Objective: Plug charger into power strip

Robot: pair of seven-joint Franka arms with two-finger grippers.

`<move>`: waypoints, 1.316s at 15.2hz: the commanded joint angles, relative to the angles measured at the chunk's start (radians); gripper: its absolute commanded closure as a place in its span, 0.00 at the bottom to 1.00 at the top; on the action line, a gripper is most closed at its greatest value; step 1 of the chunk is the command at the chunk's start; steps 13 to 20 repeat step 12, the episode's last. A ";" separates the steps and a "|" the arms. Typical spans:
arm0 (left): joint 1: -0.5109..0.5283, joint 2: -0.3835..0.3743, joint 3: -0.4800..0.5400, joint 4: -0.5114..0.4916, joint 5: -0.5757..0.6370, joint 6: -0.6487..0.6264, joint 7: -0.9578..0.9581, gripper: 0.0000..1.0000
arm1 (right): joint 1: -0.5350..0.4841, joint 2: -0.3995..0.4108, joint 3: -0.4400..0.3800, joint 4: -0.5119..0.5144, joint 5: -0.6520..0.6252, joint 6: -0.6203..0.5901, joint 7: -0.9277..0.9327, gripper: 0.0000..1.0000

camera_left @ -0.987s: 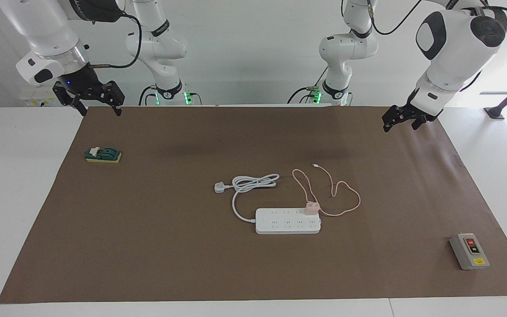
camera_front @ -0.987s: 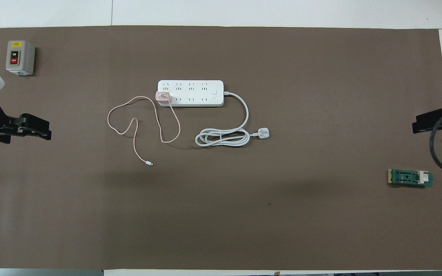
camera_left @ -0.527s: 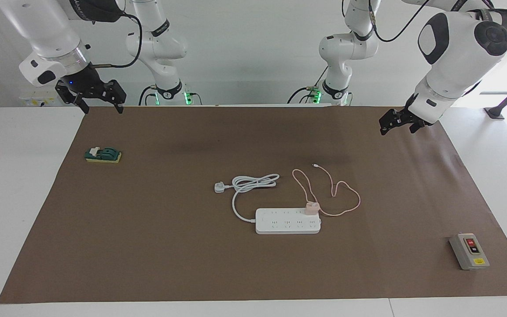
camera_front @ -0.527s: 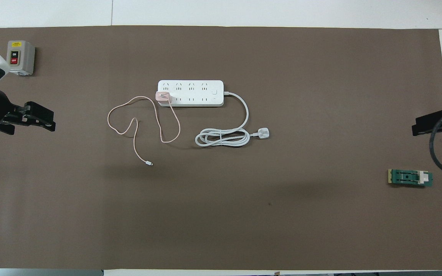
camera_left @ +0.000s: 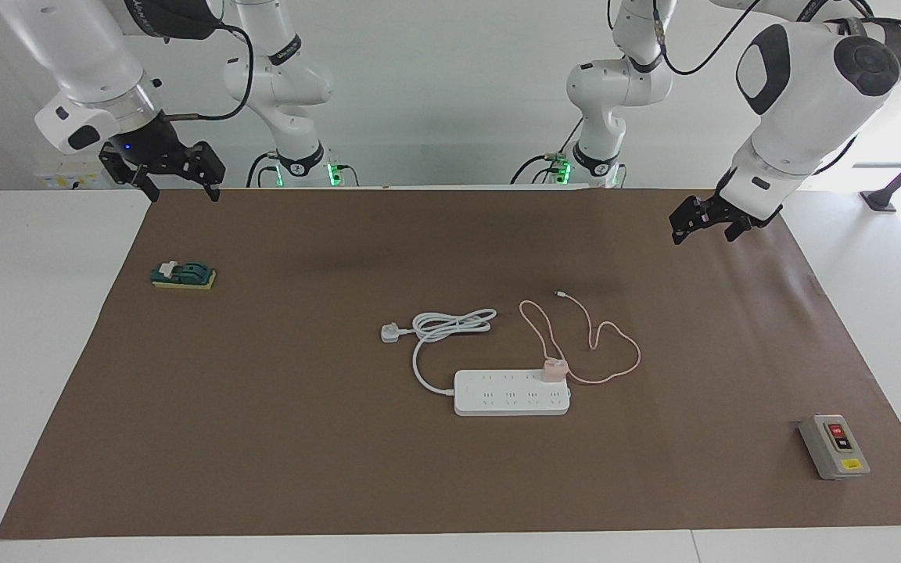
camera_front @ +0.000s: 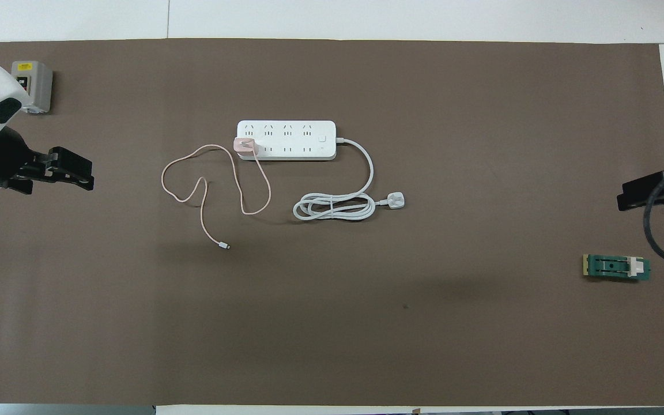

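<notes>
Near the middle of the brown mat (camera_left: 263, 438): the power strip (camera_left: 511, 392), a long white bar lying flat with its sockets up, its thick white cord (camera_left: 450, 324) coiled on the side nearer the robots and ending in a white plug (camera_left: 391, 333). The charger (camera_left: 554, 369), a small pink cube, sits on the strip's end toward the left arm's end of the table, apparently seated in an outlet, so the task looks done or nearly so; its thin pink cable (camera_left: 599, 344) lies loose on the mat, unstrained. Left gripper (camera_left: 702, 221): raised over the mat's edge at its own end, holding nothing, fingers seemingly parted, well apart from the charger. Right gripper (camera_left: 177, 178): waiting, raised over the mat's edge at its own end, fingers spread, empty. Also present: a grey button box (camera_left: 834, 446) and a green clip on a yellow pad (camera_left: 183, 274), both far from the work.
</notes>
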 commanded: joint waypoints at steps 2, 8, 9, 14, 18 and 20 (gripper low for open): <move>-0.011 -0.009 0.009 -0.029 -0.006 0.035 -0.012 0.00 | -0.010 -0.018 0.009 -0.016 0.022 -0.002 -0.013 0.00; -0.009 -0.017 0.009 -0.039 -0.006 0.045 -0.010 0.00 | -0.010 -0.018 0.009 -0.016 0.022 -0.003 -0.013 0.00; -0.011 -0.017 0.009 -0.042 -0.006 0.046 -0.010 0.00 | -0.010 -0.018 0.009 -0.016 0.022 -0.003 -0.014 0.00; -0.011 -0.019 0.009 -0.048 -0.006 0.052 -0.010 0.00 | -0.010 -0.018 0.009 -0.016 0.022 -0.003 -0.014 0.00; -0.011 -0.019 0.009 -0.048 -0.006 0.052 -0.010 0.00 | -0.010 -0.018 0.009 -0.016 0.022 -0.003 -0.014 0.00; -0.011 -0.019 0.009 -0.048 -0.006 0.052 -0.010 0.00 | -0.010 -0.018 0.009 -0.016 0.022 -0.003 -0.014 0.00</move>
